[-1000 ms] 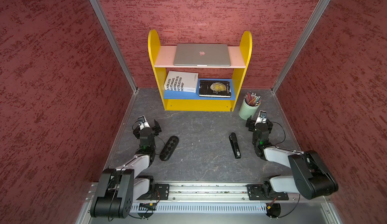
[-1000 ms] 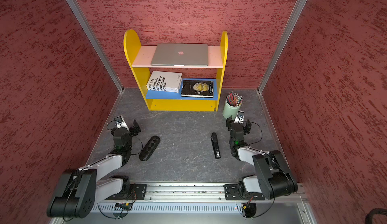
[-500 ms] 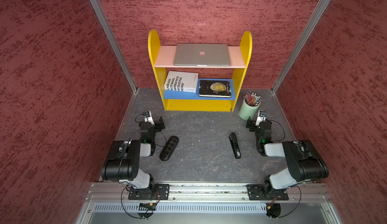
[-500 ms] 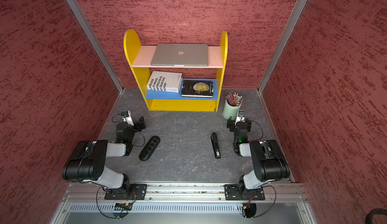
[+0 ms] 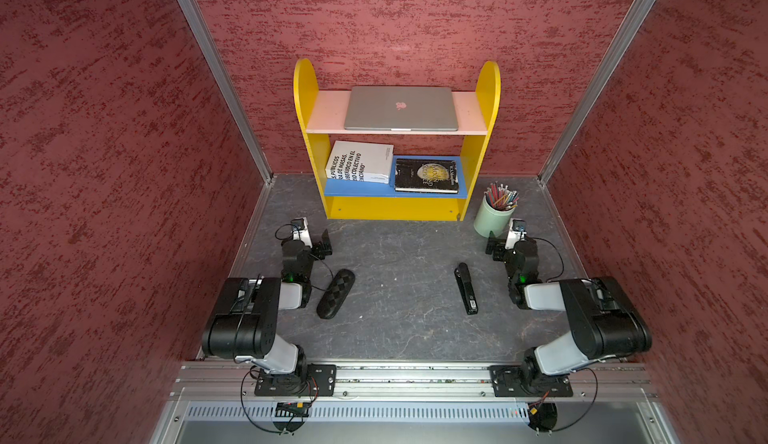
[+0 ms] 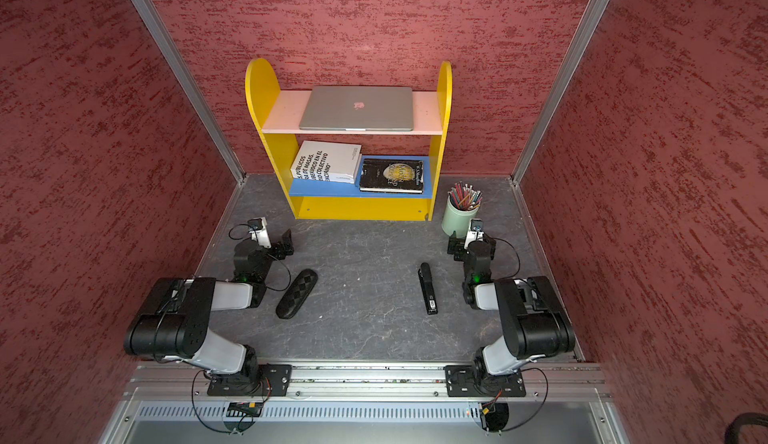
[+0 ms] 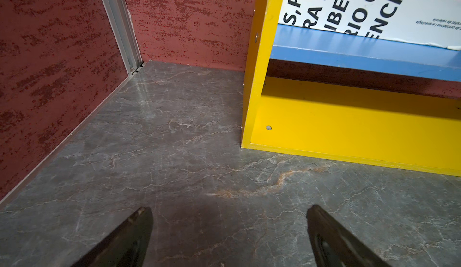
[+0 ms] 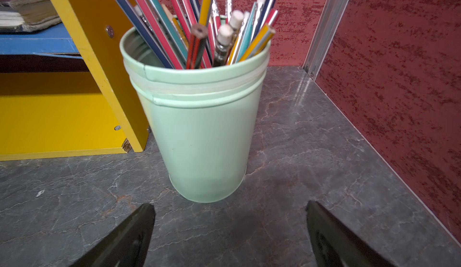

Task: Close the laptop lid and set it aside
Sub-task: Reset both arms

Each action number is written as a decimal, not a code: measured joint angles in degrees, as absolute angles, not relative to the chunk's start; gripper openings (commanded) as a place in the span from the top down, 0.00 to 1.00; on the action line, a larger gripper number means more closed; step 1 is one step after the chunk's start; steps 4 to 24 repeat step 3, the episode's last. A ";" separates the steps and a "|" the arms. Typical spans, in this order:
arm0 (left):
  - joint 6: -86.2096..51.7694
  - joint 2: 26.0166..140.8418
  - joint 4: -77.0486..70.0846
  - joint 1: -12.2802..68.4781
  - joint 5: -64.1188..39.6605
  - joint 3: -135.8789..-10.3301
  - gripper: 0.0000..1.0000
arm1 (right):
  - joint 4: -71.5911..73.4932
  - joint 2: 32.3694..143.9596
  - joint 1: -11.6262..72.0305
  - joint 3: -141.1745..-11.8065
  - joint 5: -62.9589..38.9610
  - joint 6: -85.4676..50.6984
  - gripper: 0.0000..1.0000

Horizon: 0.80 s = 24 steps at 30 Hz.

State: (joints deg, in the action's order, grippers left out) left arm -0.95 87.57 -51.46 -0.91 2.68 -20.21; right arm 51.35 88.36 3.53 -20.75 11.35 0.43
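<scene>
Nearest me, along the bottom of both top views, the aluminium rail carries the two arms, both folded low over the grey tabletop. Just past them, in the lower middle of the frame, lie a black quilted case on the left and a black stapler on the right, neither touched. The left gripper hangs over bare tabletop with its jaws wide apart and nothing between them, near the lower corner of the yellow shelf unit. The right gripper is likewise spread and empty, but it points straight at the green pencil cup, which stands just beyond its fingertips. Farther back, at centre frame, a white book and a black book lie on the blue shelf. Farthest, at upper centre, the laptop rests on the pink top shelf with the laptop lid flat down, logo up; to my eye the job looks finished. What worries me is the right side: any forward creep of that arm would push the cup and spill pencils, or knock it against the shelf upright beside it. A bump to the shelf from either arm could also jog the laptop, whose front edge sits right at the lip of the board, and a slide from there would mean a fall to the table.
</scene>
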 measured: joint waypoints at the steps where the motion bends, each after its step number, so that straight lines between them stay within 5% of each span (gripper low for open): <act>1: -0.95 87.57 -51.44 -0.91 2.68 -20.25 0.00 | 51.35 88.36 3.53 -20.75 11.31 0.43 0.02; 24: -0.95 87.57 -51.46 -0.91 2.68 -20.29 0.00 | 51.37 88.36 3.51 -20.75 11.27 0.43 0.01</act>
